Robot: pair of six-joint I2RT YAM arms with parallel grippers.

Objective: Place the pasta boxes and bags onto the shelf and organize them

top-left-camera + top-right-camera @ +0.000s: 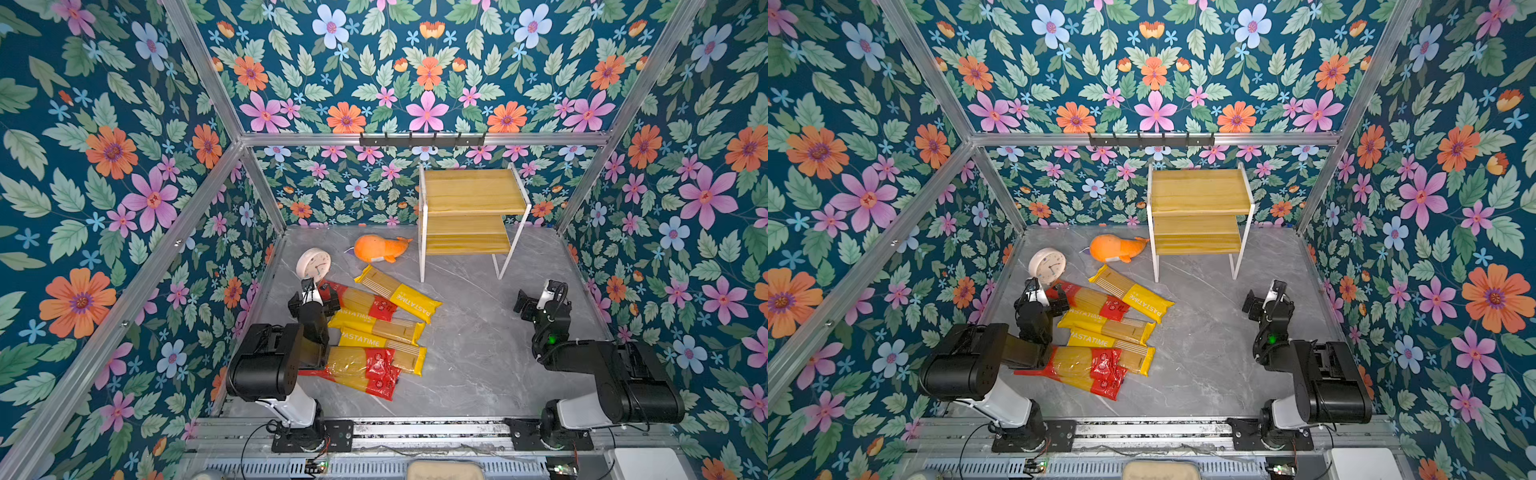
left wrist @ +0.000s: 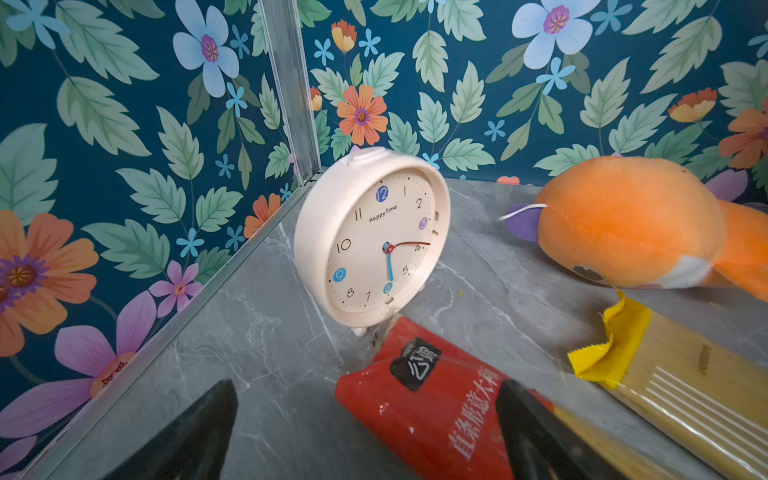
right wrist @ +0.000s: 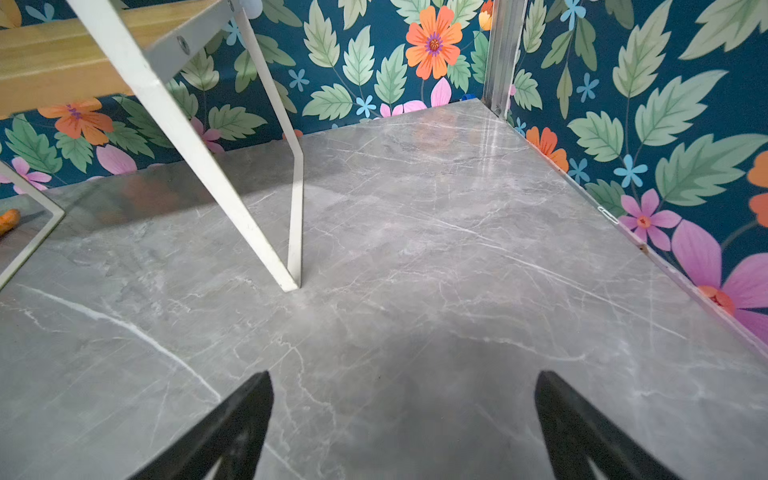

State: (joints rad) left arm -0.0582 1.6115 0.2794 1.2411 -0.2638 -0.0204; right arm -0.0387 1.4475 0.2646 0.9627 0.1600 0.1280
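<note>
Taking 12 o'clock as the back wall in both top views, I saw all six spaghetti packs [image 1: 376,332] lying on the grey marble table [image 1: 478,353]. They sat at about 9 o'clock from its centre, in a loose, overlapping heap. Three were yellow and printed PASTATIME, three clear with red ends. The farthest yellow pack [image 1: 399,295] lay slantwise at the heap's 12 o'clock edge. A clear red-ended pack [image 1: 357,301] lay just beside it, on its 8 o'clock side. The shelf [image 1: 469,191] stood at roughly 1 o'clock against the back wall, with one leg close to the heap.

My left gripper [image 2: 368,392] hung at the heap's 10 o'clock end, jaws spread wide and grasping nothing. In the left wrist view one finger [image 2: 536,436] sat over the red end of that clear pack and the other over bare table. I could not tell whether it touched the wrapper. A cream alarm clock [image 2: 370,241] stood upright just beyond it, at 10 o'clock. An orange plush whale [image 1: 380,248] lay at 11 o'clock, between clock and shelf.

My right gripper [image 3: 403,378] was at 3 o'clock, likewise spread wide and holding nothing. It hung above bare table, and the right wrist view looked toward a white leg [image 3: 187,137] of the shelf.
</note>
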